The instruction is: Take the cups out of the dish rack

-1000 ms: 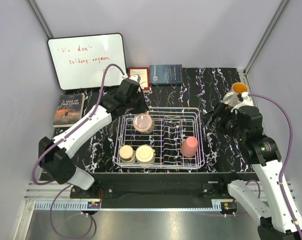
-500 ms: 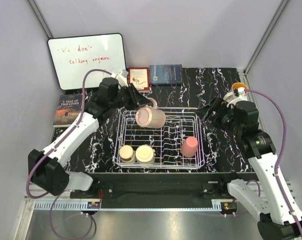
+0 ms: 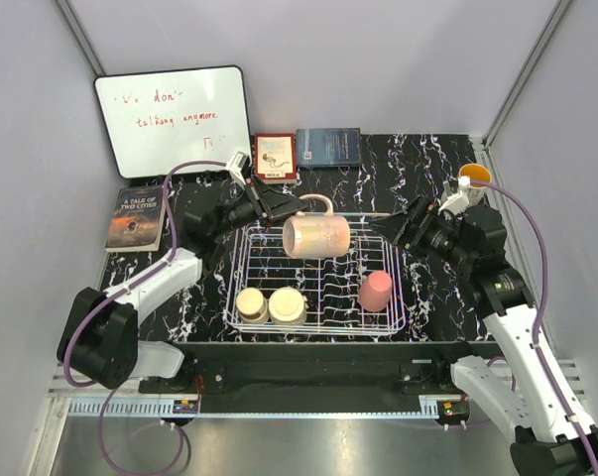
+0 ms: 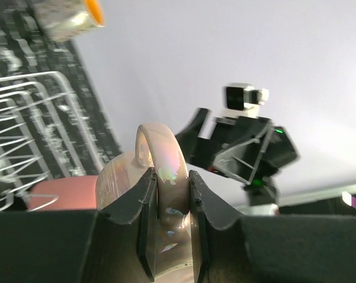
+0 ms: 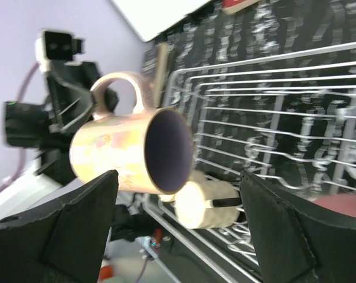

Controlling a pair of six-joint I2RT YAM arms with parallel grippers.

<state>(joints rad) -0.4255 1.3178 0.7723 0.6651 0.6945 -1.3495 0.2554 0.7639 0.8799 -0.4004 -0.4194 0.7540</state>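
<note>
Cups: two cream cups [image 3: 251,303] sit at 7 o'clock in the white wire dish rack [image 3: 318,328], pink tumbler [image 3: 375,291] at 4 o'clock. Pearly pinkish mug [image 3: 315,236] hangs on its side over the rack's 12 o'clock end, left gripper [image 4: 169,183] pinching its handle. Right gripper [image 3: 398,226] is at the mug's 3 o'clock, jaws spread, not touching it. White mug with yellow inside [image 3: 474,176] is beyond the right arm, at the rack's 2 o'clock.

The left arm [image 3: 152,281] and the right arm [image 3: 522,332] have glossy white shells between black joint housings. A lilac cable [image 3: 551,268] runs along each (thin and rubbery-looking). The left claw [image 3: 289,204] and right claw [image 3: 396,220] are matte black with wedge-shaped fingers, each topped by a small white camera block [image 4: 245,97].
</note>
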